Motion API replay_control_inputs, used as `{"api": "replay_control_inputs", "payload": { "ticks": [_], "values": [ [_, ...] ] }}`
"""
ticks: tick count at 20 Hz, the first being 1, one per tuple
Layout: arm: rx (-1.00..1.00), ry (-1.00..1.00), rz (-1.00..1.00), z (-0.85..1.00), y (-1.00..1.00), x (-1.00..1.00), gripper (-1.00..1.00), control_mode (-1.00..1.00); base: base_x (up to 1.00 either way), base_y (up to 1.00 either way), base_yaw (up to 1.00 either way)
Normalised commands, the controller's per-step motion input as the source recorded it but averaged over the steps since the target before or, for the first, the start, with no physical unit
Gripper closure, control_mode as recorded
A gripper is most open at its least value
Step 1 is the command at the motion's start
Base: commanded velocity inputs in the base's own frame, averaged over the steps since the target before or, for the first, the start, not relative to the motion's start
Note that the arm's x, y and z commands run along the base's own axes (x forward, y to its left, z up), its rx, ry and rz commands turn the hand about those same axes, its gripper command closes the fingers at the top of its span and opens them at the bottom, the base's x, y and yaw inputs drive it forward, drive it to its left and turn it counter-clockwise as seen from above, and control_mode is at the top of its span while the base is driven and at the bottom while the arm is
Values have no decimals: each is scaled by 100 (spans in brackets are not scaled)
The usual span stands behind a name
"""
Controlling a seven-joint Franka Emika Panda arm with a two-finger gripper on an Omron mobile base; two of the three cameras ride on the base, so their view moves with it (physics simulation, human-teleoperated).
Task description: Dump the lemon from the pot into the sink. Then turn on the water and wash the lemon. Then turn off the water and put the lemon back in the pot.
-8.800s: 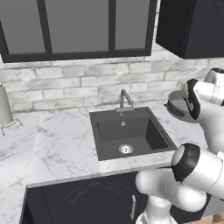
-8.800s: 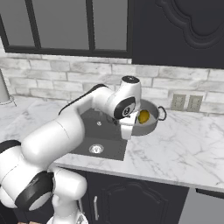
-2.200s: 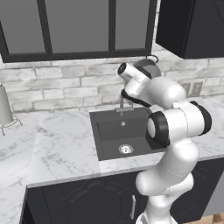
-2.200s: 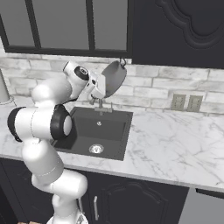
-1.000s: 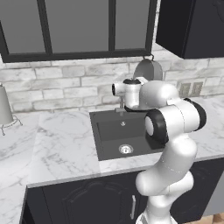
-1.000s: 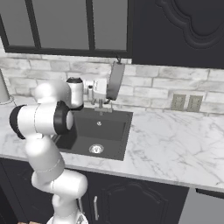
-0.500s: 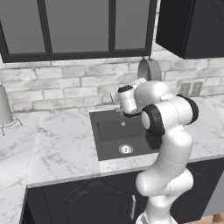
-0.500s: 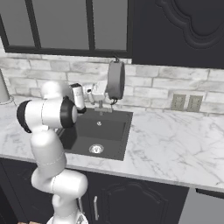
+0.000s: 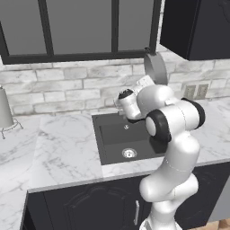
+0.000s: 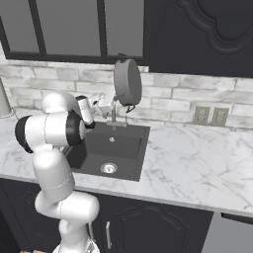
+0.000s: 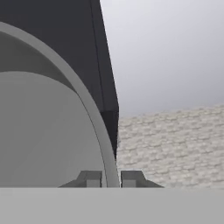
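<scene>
The white marble tabletop (image 9: 67,148) carries the dark sink (image 9: 110,150), which is set down into it, with the silver drain (image 9: 129,153) at the bottom. The robot arm reaches up over the back of the sink and holds the grey pot (image 10: 127,82) high, tipped on its side by the brick wall. I think it is held that way, above the sink, so that the lemon rolls out and drops into the sink. The right base view shows the round bottom of the pot and the thin faucet (image 10: 113,117) under it. The left base view shows the pot's edge. The hand view comes in close: the gripper (image 11: 110,179) is clenched on the pot's thin rim, one finger on each side. I cannot see the lemon, in the pot or in the sink, so I cannot tell where it is.
</scene>
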Motion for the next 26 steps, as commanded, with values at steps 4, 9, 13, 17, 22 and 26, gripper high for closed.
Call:
{"api": "replay_control_inputs", "payload": {
  "ticks": [4,9,13,17,22,26],
  "values": [
    [-16,-7,0,15,16,-60,100,-100,0,0,0],
    [-21,1,0,0,13,-26,100,-100,0,0,0],
    [-21,6,0,0,4,0,100,-100,0,0,0],
    [-18,9,0,0,1,6,100,-100,0,0,0],
    [-14,8,0,0,9,1,100,-100,0,0,0],
    [-11,3,0,0,14,0,100,-100,0,0,0]
  ]
}}
